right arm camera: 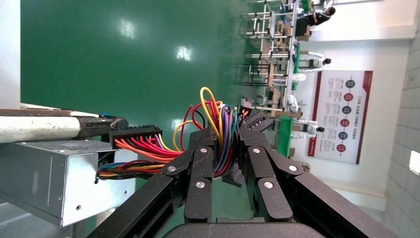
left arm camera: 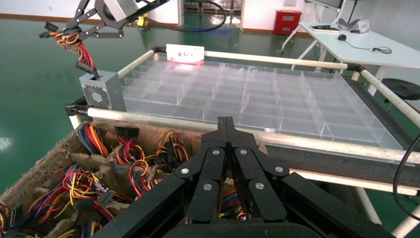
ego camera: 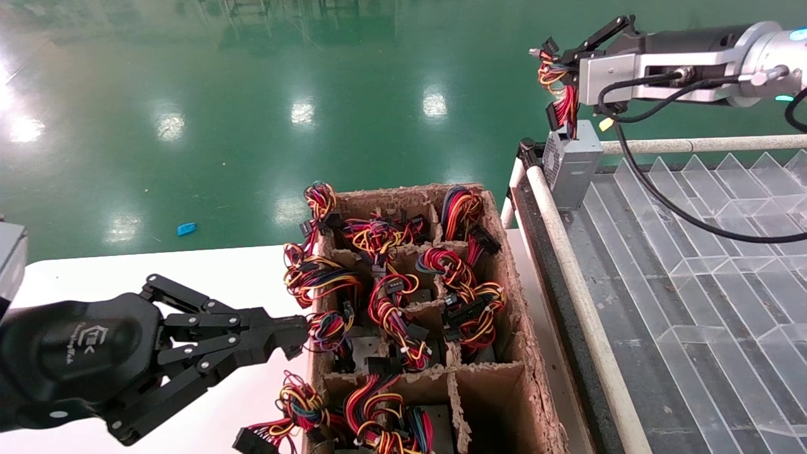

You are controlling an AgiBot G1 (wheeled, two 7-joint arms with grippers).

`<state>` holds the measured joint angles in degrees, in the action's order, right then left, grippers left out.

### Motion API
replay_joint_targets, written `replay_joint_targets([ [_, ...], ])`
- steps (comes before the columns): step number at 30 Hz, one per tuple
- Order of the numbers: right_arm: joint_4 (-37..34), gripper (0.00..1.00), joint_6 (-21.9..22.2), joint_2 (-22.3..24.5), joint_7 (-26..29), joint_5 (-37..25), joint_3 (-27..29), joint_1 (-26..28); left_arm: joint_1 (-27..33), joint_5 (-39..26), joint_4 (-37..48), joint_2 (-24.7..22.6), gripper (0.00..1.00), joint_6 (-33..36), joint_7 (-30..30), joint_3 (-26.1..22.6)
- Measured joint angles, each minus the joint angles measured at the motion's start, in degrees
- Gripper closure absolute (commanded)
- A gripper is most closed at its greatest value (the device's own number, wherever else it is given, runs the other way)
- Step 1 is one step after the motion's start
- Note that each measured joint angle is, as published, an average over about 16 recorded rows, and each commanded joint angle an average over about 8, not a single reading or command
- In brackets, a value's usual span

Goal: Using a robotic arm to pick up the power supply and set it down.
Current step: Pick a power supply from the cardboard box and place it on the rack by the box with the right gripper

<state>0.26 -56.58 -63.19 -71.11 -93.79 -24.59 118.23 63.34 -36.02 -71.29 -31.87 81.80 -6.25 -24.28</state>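
Green workshop floor behind clear divider tray (ego camera: 693, 252); power supply (ego camera: 570, 165) hangs upright beneath right gripper (ego camera: 558, 60), clamped on wire bundle (ego camera: 561, 94); left gripper (ego camera: 296, 337) closed, empty, beside cardboard crate (ego camera: 504, 296).

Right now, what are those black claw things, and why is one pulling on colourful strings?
The claws are a robot's two hands, called grippers. One picture comes from a camera on its head, the other two from cameras on its wrists. The right gripper pinches the coloured wires of a grey metal box, a power supply, at the corner of a clear plastic tray with dividers. I cannot tell whether the box rests there or hangs. The left gripper waits, shut, beside a cardboard box full of more wired power supplies. That box sits on a white table.
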Motion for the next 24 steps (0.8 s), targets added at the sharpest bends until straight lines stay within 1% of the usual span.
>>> replay_joint_targets([
  [12,-0.8,1.0,2.1,-0.8,0.7,-0.2,-0.2,-1.7,0.0,0.0,0.0,0.0,1.0,0.0,0.0,0.0],
  [13,-0.9,0.95,2.2,-0.8,0.7,-0.2,-0.2,-1.8,0.0,0.0,0.0,0.0,1.0,0.0,0.0,0.0],
  [20,-0.8,0.09,2.5,-0.7,1.3,0.0,0.0,-2.0,0.0,0.0,0.0,0.0,1.0,0.0,0.0,0.0],
  [21,-0.8,0.01,2.5,-0.6,1.4,0.1,0.1,-2.0,0.0,0.0,0.0,0.0,1.0,0.0,0.0,0.0],
  [24,-0.7,0.0,2.4,-0.5,1.6,0.3,0.2,-2.0,0.0,0.0,0.0,0.0,1.0,0.0,0.0,0.0],
])
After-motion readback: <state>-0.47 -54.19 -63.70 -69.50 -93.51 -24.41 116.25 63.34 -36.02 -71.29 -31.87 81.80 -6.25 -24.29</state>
